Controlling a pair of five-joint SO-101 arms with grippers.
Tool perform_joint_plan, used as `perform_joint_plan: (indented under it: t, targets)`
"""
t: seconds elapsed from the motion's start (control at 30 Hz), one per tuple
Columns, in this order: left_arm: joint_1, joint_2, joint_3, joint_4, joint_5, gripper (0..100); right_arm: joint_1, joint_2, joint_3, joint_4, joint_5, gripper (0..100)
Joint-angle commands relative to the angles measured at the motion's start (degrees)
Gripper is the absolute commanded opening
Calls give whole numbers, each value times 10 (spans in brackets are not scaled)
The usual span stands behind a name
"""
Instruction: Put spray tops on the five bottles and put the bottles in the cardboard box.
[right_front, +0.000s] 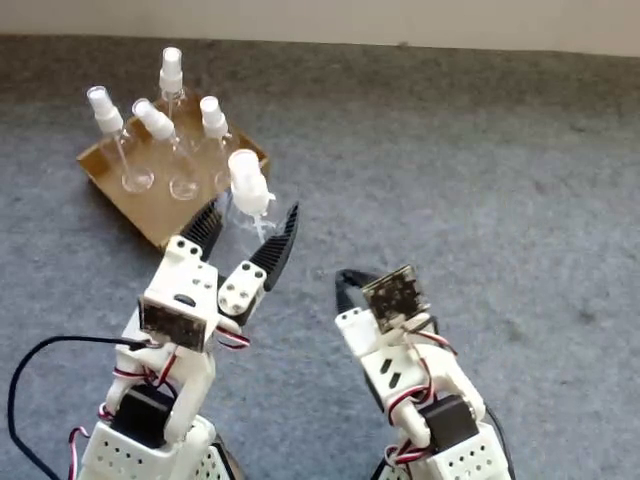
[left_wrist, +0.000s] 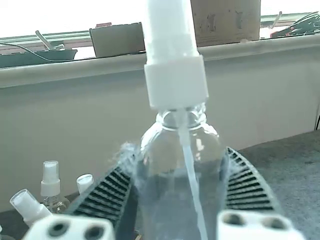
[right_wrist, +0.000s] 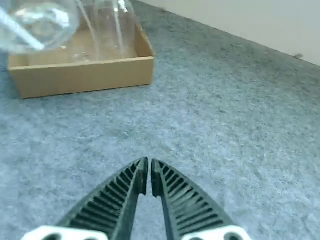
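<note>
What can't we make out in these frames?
Held bottle base: high view, left gripper hides it; inside box or not, unclear.
Spray top tip: left wrist view, cut by frame edge.
Boxed bottles: right wrist view, cut by frame edge; count unclear.

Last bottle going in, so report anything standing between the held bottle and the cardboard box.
Nothing visible stands between them. The left gripper holds the bottle at the near edge of the cardboard box; four bottles standing inside crowd the free space.
</note>
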Motion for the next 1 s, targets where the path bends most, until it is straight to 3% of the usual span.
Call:
perform_joint_plan:
  t: [0.0, 0.17, 0.4, 0.6, 0.97]
  targets:
    - [-3, 138, -127, 18, -4, 28, -62, -6, -1, -15, 4, 4]
    - [0, 291, -205, 10, -1, 25, -109, -6, 33, -34, 4, 4]
    - [-1, 437, -216, -144, 66, 24, -114, -6, 67, -184, 1, 4]
    - [12, 512, -218, -226, 120, 24, -111, -6, 93, -204, 1, 4]
    - [87, 523, -214, -230, 135, 24, -106, -4, 93, -197, 4, 4]
